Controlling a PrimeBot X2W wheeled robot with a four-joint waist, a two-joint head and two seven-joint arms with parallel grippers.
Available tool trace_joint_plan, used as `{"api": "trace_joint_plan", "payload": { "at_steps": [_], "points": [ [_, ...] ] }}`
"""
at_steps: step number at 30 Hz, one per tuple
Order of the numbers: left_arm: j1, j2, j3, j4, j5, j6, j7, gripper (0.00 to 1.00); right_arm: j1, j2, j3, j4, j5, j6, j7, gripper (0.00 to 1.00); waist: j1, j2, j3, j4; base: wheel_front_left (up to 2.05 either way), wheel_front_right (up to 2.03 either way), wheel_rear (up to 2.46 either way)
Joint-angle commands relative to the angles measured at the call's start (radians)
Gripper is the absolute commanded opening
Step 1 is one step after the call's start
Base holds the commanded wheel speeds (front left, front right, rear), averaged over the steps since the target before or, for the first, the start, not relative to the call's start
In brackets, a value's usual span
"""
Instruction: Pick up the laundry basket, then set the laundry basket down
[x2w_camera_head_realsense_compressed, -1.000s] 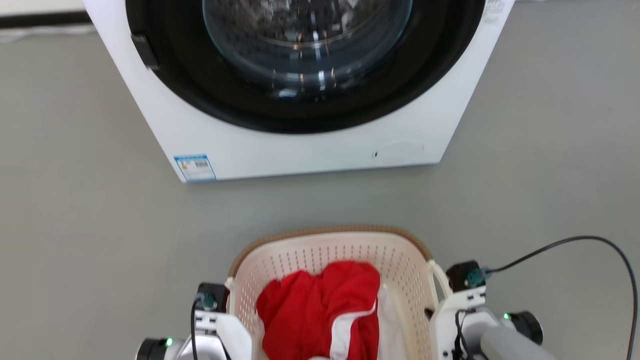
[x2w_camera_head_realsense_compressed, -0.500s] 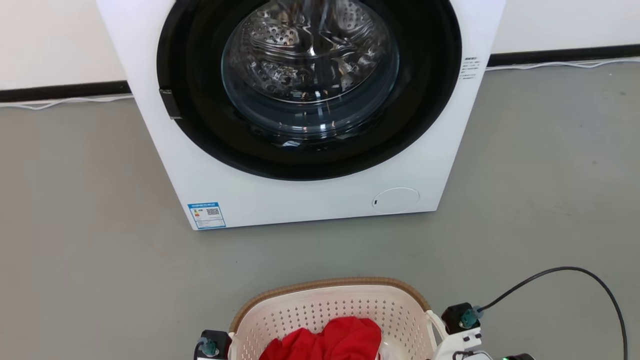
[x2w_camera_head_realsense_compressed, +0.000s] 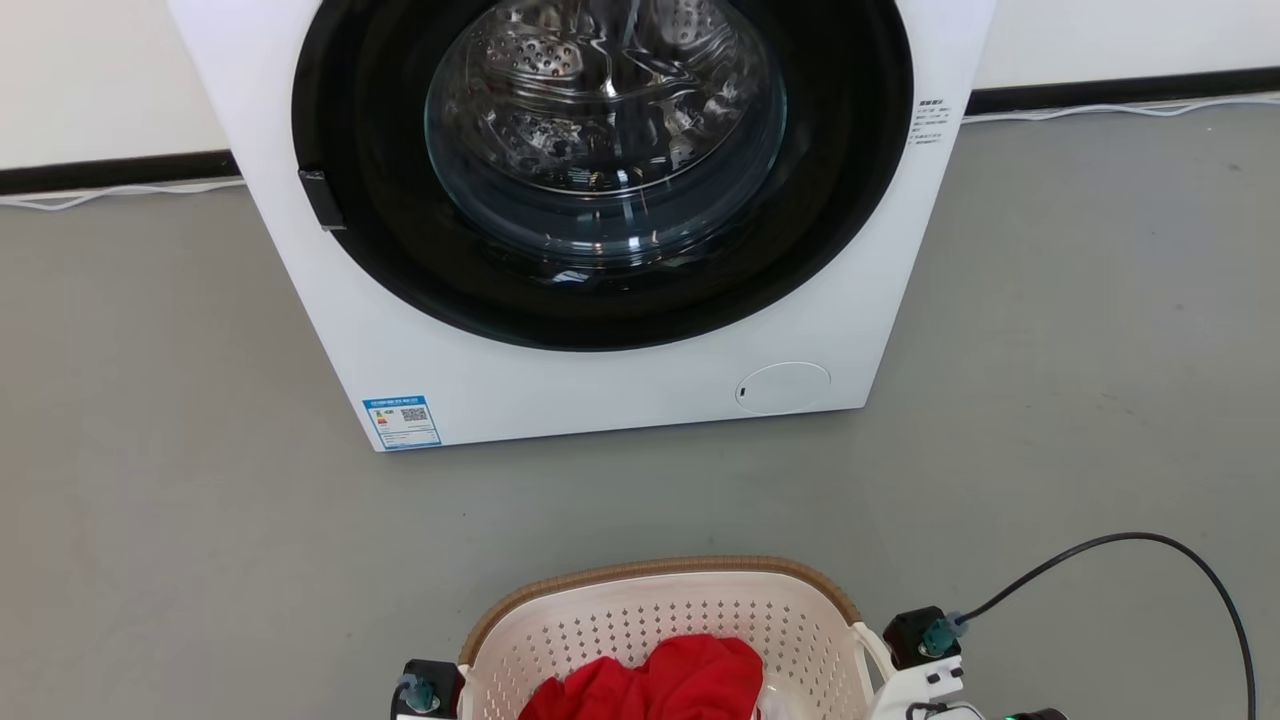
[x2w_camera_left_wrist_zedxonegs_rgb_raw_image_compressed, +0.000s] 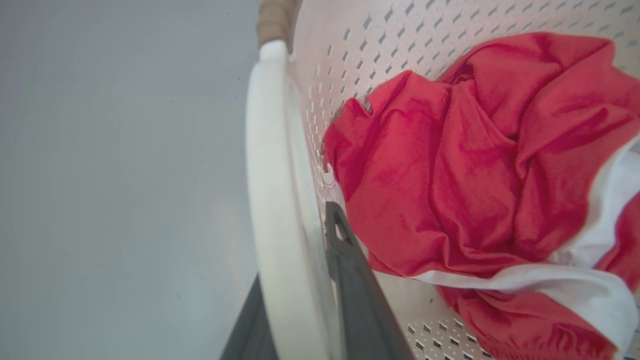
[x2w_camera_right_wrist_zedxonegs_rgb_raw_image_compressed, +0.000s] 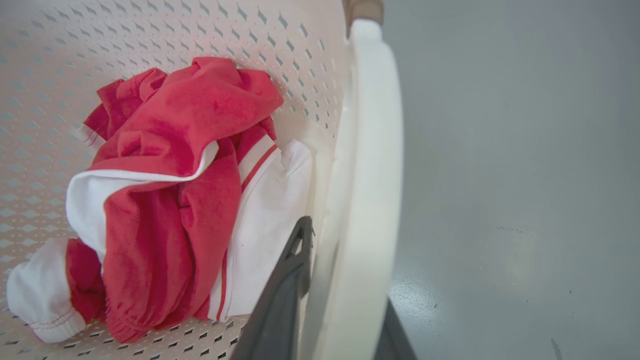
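Holding the laundry basket (x2w_camera_head_realsense_compressed: 660, 566) by both side handles, a short way out from the front of the washing machine (x2w_camera_head_realsense_compressed: 600, 400) and roughly lined up with its door. Gripping the left handle (x2w_camera_left_wrist_zedxonegs_rgb_raw_image_compressed: 270, 165) with the left claw (x2w_camera_left_wrist_zedxonegs_rgb_raw_image_compressed: 305, 235), one dark finger inside against the holed wall and the other outside, squeezed shut on the plastic; same deal on the right handle (x2w_camera_right_wrist_zedxonegs_rgb_raw_image_compressed: 370, 165) with the right claw (x2w_camera_right_wrist_zedxonegs_rgb_raw_image_compressed: 345, 240). Can't honestly tell whether hanging just off the floor (x2w_camera_head_realsense_compressed: 200, 520) or sitting on it. Biggest worry, probably: pinching smooth rounded plastic with nothing but thin fingers, so easy to lose one side on the way down. Risking a tip too by lowering one side faster than the other, and dumping the red and white clothes (x2w_camera_left_wrist_zedxonegs_rgb_raw_image_compressed: 475, 165) out in front of the washing machine. Also worth watching for a forward swing, knocking the far rim into the washing machine's front panel. Then the letting go: inner fingers right beside the fabric, so could snag cloth or hook a handle and drag the lot away from the washing machine. Lastly, minding the black cable (x2w_camera_head_realsense_compressed: 1150, 545) looping over the floor out in front of the washing machine's right corner, close to the right arm, so could catch on a sideways move.
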Motion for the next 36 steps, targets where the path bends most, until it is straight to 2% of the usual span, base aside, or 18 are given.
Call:
{"api": "trace_joint_plan", "payload": {
  "at_steps": [1,17,36],
  "points": [
    [-0.043,0.0,0.001,-0.026,0.004,-0.004,-0.017,0.0,-0.029,0.028,0.023,-0.035,0.013,0.018,-0.015,0.0,0.0,-0.0001,0.004,0.004,0.0,0.0,0.0],
    [-0.047,0.0,-0.053,-0.024,-0.052,0.013,-0.019,0.0,-0.035,0.028,0.059,-0.029,0.052,0.018,-0.018,0.0,0.0,-0.0001,-0.012,0.002,0.0,0.0,0.0],
    [-0.057,0.0,-0.099,-0.008,-0.105,0.007,-0.033,0.0,-0.042,0.028,0.089,-0.009,0.08,0.018,-0.029,0.0,0.0,-0.0001,-0.022,-0.001,0.0,0.0,0.0]
  ]
}}
